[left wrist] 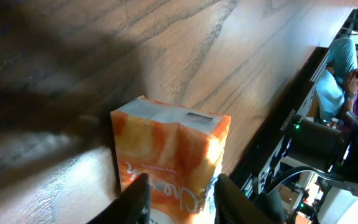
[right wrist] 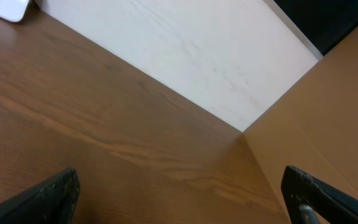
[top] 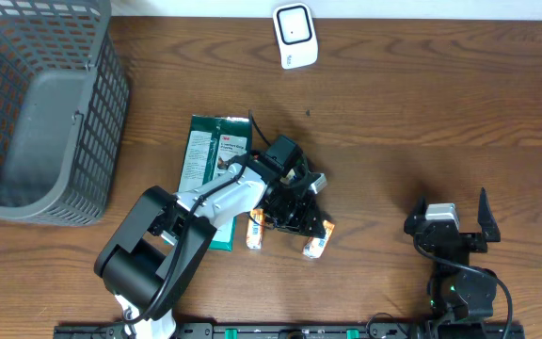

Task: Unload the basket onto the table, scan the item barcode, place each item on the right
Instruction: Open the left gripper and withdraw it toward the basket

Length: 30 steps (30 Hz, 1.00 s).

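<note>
On the wood surface (top: 393,113), near the middle: two orange packs lying flat, near each other. Pack one (top: 255,231) just beside the lower end of a green packet (top: 213,151); pack two (top: 314,248) a little further toward the right arm. Over and between them, the left hand (top: 299,224), reaching in from the near-left corner. From its wrist: fingers (left wrist: 137,198) parted, partly released, flanking the near end of an orange pack (left wrist: 166,149) resting on the wood. It is pack two; impossible to tell whether touched. Well apart, near the front edge, the right hand (top: 452,212), fully released and grasping nothing, only bare wood between. At the far edge, a white scanner (top: 294,36). At far left, a grey basket (top: 36,113).
</note>
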### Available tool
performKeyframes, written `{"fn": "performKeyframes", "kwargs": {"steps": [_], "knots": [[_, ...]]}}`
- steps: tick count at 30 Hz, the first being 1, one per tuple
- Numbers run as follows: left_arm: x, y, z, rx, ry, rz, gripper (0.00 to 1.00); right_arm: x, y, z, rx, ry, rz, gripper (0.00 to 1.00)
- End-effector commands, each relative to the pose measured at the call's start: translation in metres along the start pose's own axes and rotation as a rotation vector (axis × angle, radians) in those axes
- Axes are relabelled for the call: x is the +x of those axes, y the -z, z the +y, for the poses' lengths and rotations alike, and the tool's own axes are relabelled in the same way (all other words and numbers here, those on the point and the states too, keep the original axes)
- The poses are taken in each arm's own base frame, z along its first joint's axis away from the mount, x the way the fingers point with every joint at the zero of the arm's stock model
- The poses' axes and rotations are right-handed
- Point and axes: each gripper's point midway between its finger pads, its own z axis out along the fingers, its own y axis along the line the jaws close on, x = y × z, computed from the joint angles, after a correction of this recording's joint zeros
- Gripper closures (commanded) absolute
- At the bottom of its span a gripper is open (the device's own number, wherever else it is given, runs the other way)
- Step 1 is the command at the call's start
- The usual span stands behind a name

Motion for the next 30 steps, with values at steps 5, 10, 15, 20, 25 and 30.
{"fn": "performKeyframes", "kwargs": {"steps": [5,10,15,20,25,30], "knots": [[-0.003,0.006,0.000,-0.024,-0.003,-0.015,0.56,0.001,0.000,0.000,0.001,0.007,0.004,0.01],[-0.004,0.016,0.000,-0.076,-0.019,-0.043,0.52,0.001,0.000,0.000,0.001,0.007,0.004,0.01],[-0.009,0.032,-0.016,-0.079,-0.070,-0.099,0.47,0.001,0.000,0.000,0.001,0.007,0.004,0.01],[-0.016,0.055,-0.028,-0.131,-0.124,-0.181,0.40,0.001,0.000,0.000,0.001,0.007,0.004,0.01],[-0.021,0.089,-0.050,-0.121,-0.169,-0.291,0.36,0.001,0.000,0.000,0.001,0.007,0.003,0.01],[-0.026,0.142,-0.048,-0.186,-0.116,-0.443,0.35,0.001,0.000,0.000,0.001,0.007,0.004,0.01]]}}
